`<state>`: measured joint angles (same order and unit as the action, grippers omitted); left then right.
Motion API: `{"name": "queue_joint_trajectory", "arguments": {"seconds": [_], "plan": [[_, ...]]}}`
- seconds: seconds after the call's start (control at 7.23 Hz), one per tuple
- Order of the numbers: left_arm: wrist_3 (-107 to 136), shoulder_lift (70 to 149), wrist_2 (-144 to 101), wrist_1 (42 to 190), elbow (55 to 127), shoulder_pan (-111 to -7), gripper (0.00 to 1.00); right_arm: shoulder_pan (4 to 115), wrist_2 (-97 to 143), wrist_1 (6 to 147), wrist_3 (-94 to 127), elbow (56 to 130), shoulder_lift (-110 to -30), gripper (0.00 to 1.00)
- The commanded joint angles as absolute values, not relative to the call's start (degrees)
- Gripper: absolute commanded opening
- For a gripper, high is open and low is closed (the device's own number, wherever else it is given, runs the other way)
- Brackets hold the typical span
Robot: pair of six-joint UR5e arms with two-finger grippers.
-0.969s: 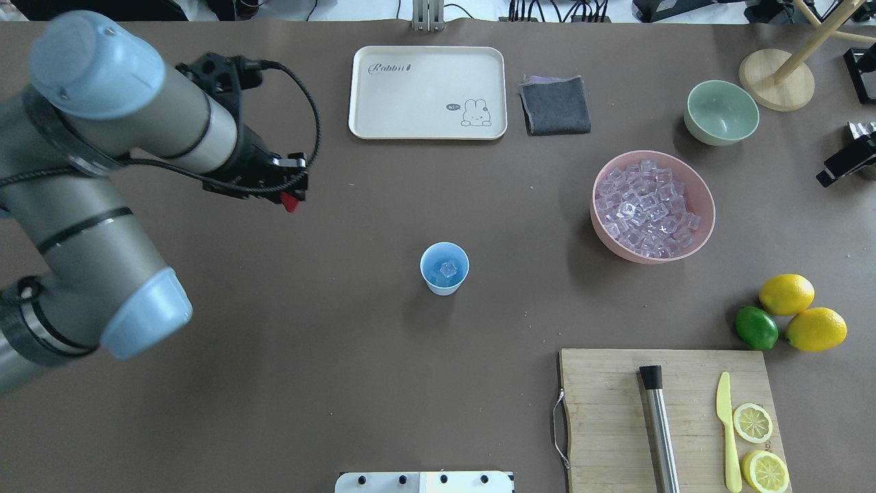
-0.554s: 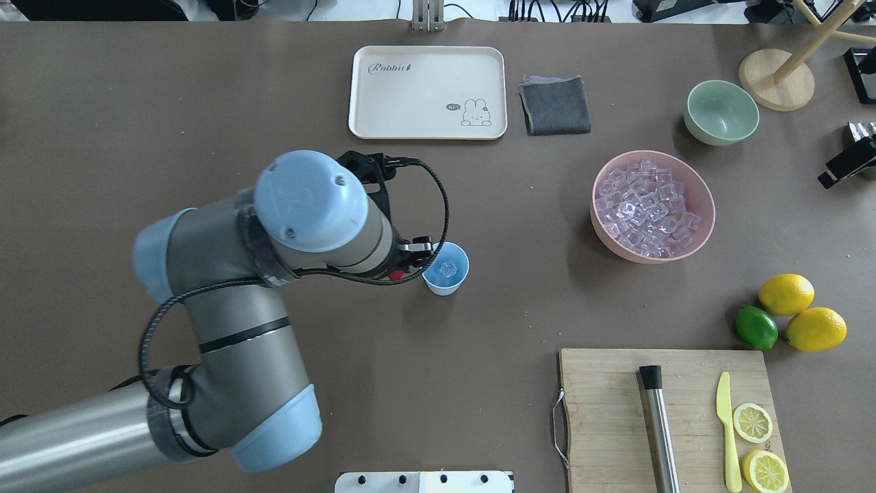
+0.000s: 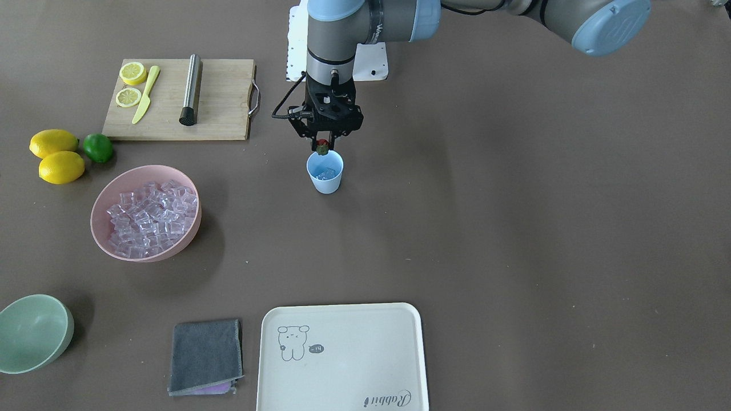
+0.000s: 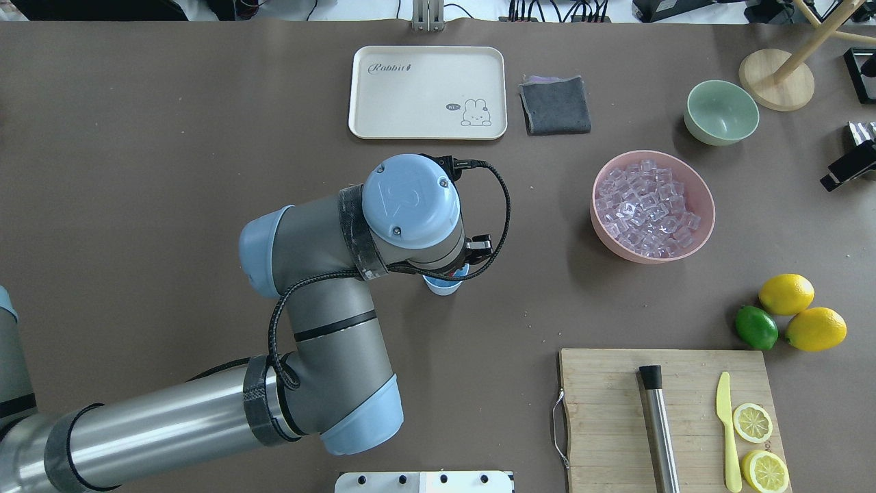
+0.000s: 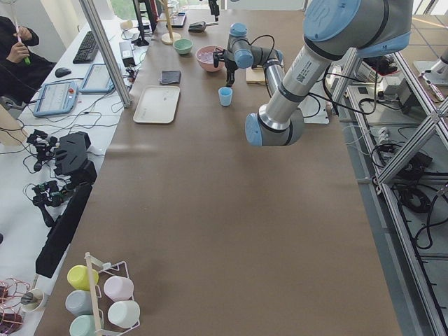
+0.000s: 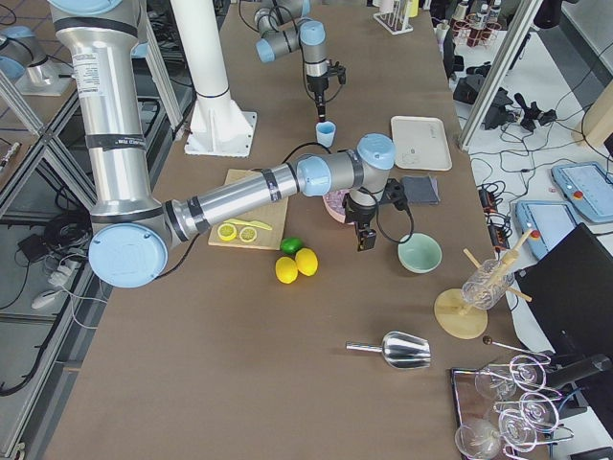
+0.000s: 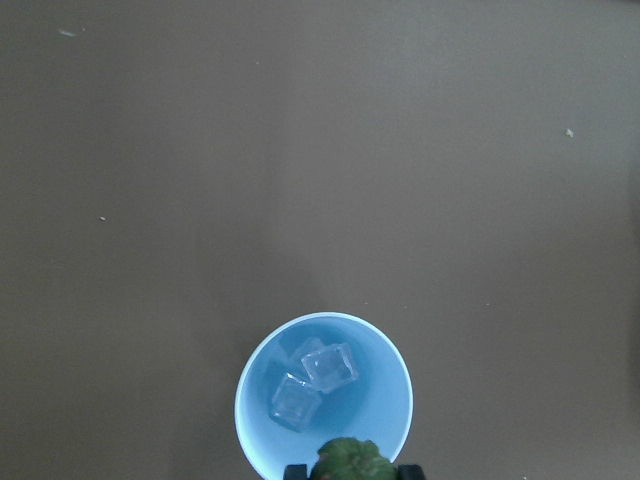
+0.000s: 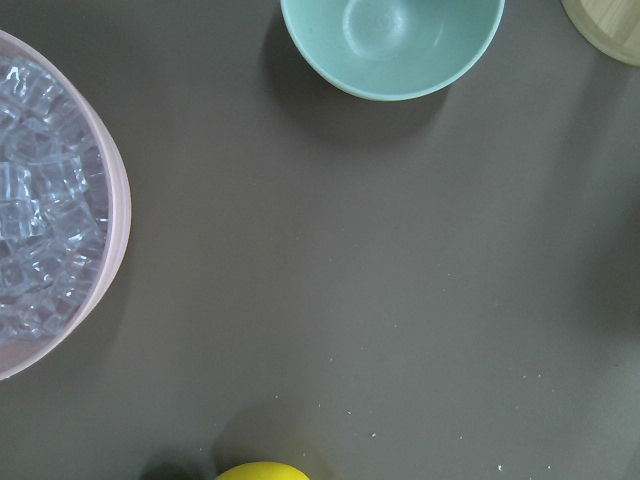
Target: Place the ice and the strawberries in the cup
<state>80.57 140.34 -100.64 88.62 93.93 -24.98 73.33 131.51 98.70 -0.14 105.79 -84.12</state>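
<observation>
My left gripper (image 3: 323, 144) is shut on the small red strawberry (image 3: 323, 150) with its green top (image 7: 352, 463). It holds the berry just above the near rim of the light blue cup (image 3: 325, 172). In the left wrist view the cup (image 7: 385, 420) has two clear ice cubes (image 7: 328, 367) in it. In the overhead view the left wrist hides most of the cup (image 4: 443, 285). More ice (image 3: 149, 220) fills the pink bowl (image 3: 171, 249). My right gripper (image 6: 365, 236) hangs between the pink bowl and the green bowl; I cannot tell whether it is open or shut.
A pale green bowl (image 3: 31, 334), a grey cloth (image 3: 205, 355) and a cream tray (image 3: 342, 357) lie along the far side. A cutting board (image 3: 223, 103) holds lemon halves, a knife and a metal rod. Two lemons and a lime (image 3: 98, 147) lie beside it.
My left arm has swung from the table's left side across to the cup, carrying the strawberry. Its wrist now covers most of the cup from above.
</observation>
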Motion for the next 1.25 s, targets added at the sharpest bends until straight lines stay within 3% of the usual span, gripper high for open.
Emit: {"name": "queue_joint_trajectory", "arguments": {"seconds": [0.0,0.14,0.28,0.42,0.55,0.83,1.11], "plan": [[78.31,139.48,-100.63,89.73,93.87,-25.40,0.17,73.39,131.48,98.70,-0.18,105.91,-84.46,0.99],[78.40,139.48,-100.63,90.17,93.52,-25.23,0.71,73.39,131.48,98.70,-0.18,106.17,-84.64,1.00],[78.49,139.48,-100.72,90.09,94.30,-25.22,0.77,73.48,131.57,98.70,-0.18,106.17,-84.81,1.00],[78.31,139.40,-100.72,90.00,94.48,-25.31,0.94,73.91,131.75,98.70,-0.18,106.26,-84.81,1.00],[78.14,138.35,-101.24,89.39,95.27,-27.23,0.96,74.35,131.84,98.88,-0.18,106.78,-85.34,1.00],[66.87,129.68,-110.77,84.42,104.36,-36.33,0.96,75.06,131.66,98.79,-0.26,106.79,-85.95,1.00],[37.85,127.27,-117.32,65.22,108.89,-52.91,0.96,75.93,131.66,98.70,-0.96,106.35,-87.36,1.00]]}}
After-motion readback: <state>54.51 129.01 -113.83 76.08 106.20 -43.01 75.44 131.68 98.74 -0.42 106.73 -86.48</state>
